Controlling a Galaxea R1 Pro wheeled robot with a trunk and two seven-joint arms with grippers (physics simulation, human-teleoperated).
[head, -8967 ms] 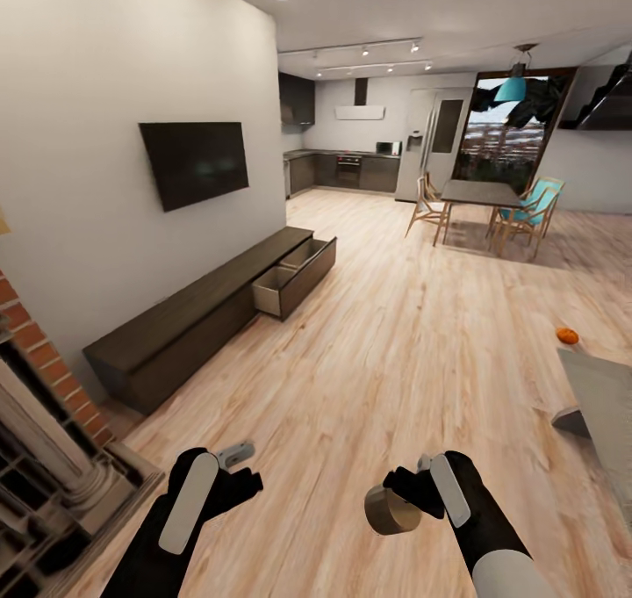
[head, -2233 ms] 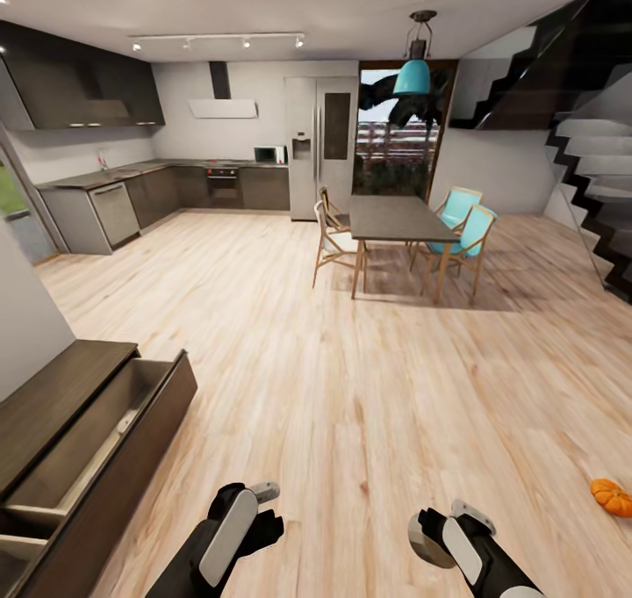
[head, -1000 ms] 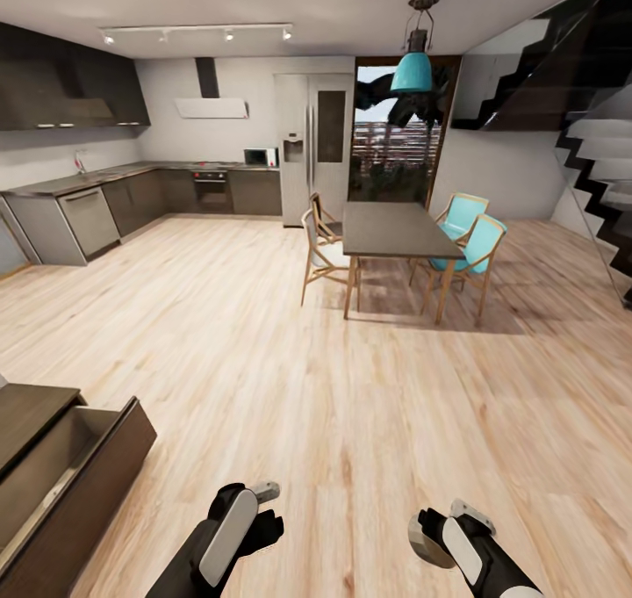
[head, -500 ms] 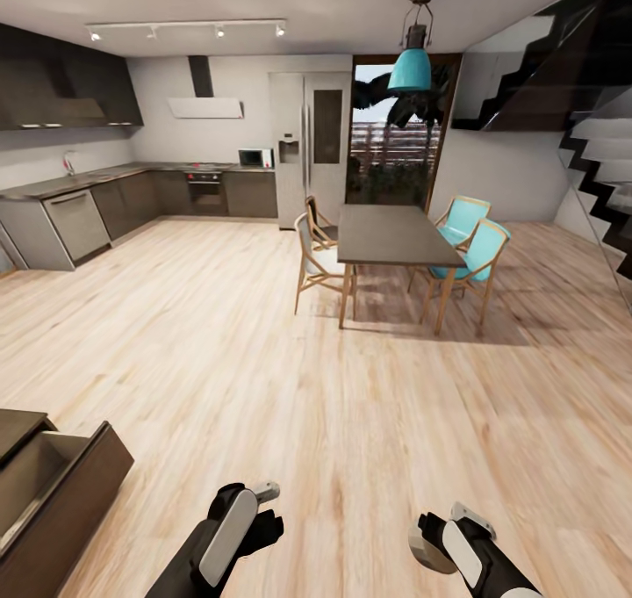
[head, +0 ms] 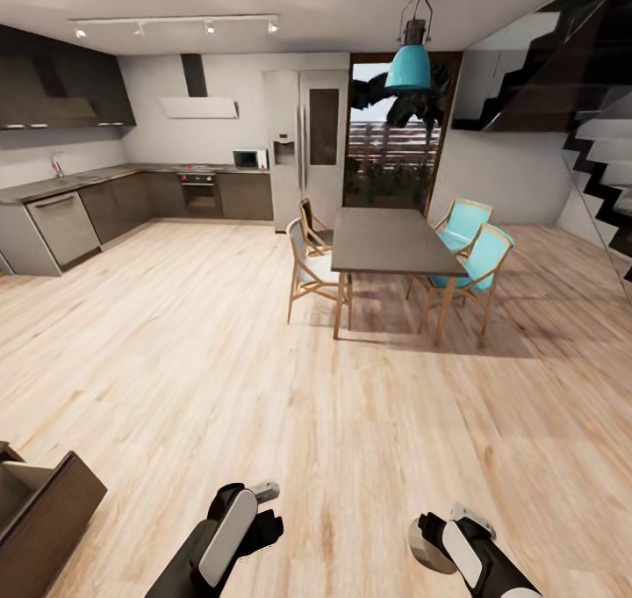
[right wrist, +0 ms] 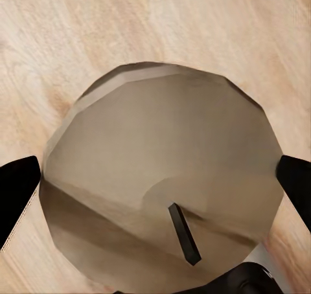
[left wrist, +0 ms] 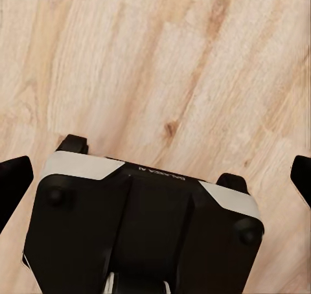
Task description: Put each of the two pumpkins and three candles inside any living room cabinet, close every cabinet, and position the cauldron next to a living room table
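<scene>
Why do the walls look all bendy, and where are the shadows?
Head view: wide lens tilts the walls and staircase outward; soft shadows lie under the dining table. Right wrist view: the candle looms close, shaded on one side, between the right claw's dark fingertips.

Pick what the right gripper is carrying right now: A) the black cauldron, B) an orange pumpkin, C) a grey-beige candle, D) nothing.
C: the right gripper has its fingers on either side of a stubby grey-beige candle, whose dark wick shows in the right wrist view.

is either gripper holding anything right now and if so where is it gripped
The right gripper holds a short grey-beige cylindrical candle, its fingers on opposite sides of the round body. The left gripper is open and empty.
</scene>
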